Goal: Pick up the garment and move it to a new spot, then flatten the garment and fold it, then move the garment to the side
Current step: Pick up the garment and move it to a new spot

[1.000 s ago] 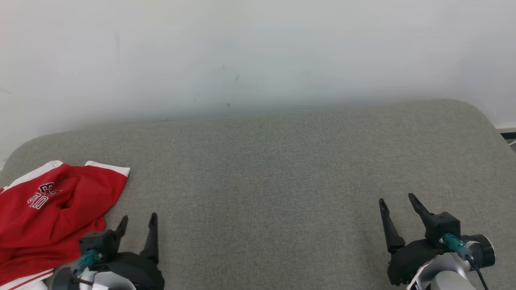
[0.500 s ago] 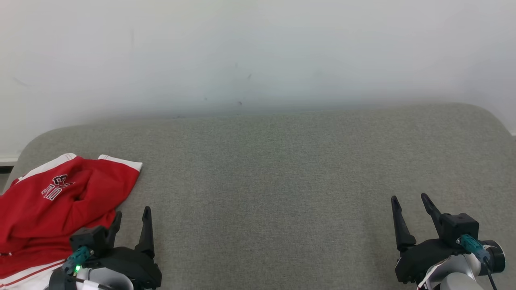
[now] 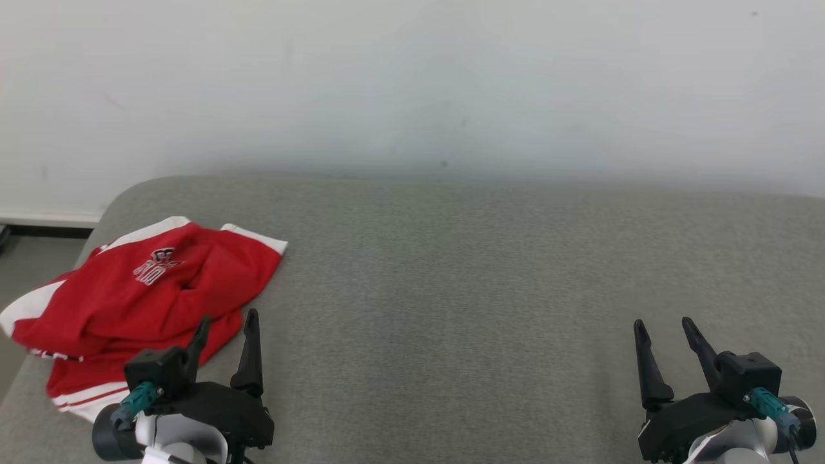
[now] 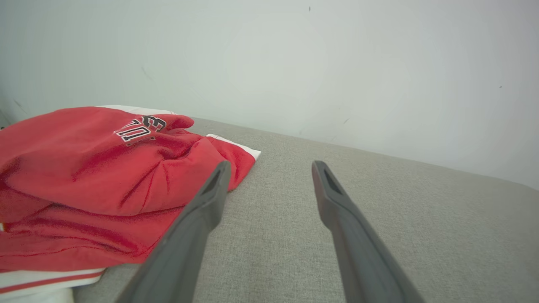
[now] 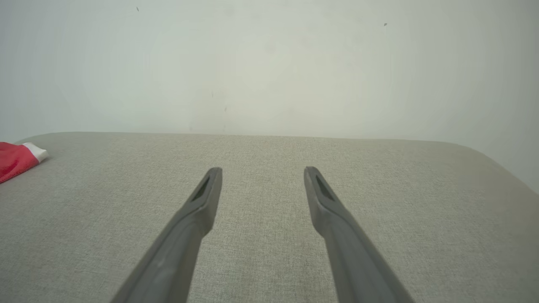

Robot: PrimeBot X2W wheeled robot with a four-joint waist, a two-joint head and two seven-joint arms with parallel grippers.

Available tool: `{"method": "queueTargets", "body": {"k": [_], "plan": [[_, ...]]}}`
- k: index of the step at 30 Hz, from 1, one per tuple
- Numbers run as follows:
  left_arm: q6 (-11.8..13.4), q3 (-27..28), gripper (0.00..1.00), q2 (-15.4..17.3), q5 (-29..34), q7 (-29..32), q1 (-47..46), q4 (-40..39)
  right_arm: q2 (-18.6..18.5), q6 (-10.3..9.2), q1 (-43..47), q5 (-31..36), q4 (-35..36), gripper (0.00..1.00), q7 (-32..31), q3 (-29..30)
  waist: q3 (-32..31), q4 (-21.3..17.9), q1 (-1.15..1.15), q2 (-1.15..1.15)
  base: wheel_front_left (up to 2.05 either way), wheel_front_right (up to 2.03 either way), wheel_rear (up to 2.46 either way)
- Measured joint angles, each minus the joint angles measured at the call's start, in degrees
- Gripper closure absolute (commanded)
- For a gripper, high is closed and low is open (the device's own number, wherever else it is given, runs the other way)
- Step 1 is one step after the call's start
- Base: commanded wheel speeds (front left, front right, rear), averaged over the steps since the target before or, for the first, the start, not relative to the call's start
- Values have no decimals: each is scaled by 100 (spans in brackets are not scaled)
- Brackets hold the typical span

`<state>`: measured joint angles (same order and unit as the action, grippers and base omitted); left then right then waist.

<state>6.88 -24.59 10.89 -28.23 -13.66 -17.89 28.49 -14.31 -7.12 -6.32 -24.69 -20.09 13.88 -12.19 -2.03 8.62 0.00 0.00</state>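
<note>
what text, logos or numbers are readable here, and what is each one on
Black-and-white block characters on the printed patch of the red garment: they look like "U3", but creased and slanted, so not surely readable.
Small white marks near the red garment's left edge in the head view: too small to read.
On the grey table top and the wall: no text.

Red garment [image 3: 155, 290] with white trim; grey cloth-covered table [image 3: 451, 290]; white wall [image 3: 412, 84]
</note>
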Motion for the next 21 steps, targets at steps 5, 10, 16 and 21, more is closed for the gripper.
{"method": "queueTargets", "body": {"k": [5, 10, 16, 21], "plan": [[15, 63, 0, 12, 136, -8, 143, -194, 15, 0, -7, 0, 87, 0, 7, -60, -3, 372, 0, 0, 0, 0, 0], [16, 97, 0, 11, 227, -46, 343, -416, 83, 0, -12, 0, 180, 0, 8, -110, -1, 769, 0, 0, 0, 0, 0], [16, 118, 0, -7, 312, -52, 356, -705, 87, 0, 33, -1, 348, 0, 10, -23, 20, 1265, 0, 0, 0, 0, 0], [16, 193, 0, 10, 313, -54, 369, -753, 91, 0, 99, 0, 405, 0, 24, -1, 48, 1657, 0, 0, 0, 0, 0]]}}
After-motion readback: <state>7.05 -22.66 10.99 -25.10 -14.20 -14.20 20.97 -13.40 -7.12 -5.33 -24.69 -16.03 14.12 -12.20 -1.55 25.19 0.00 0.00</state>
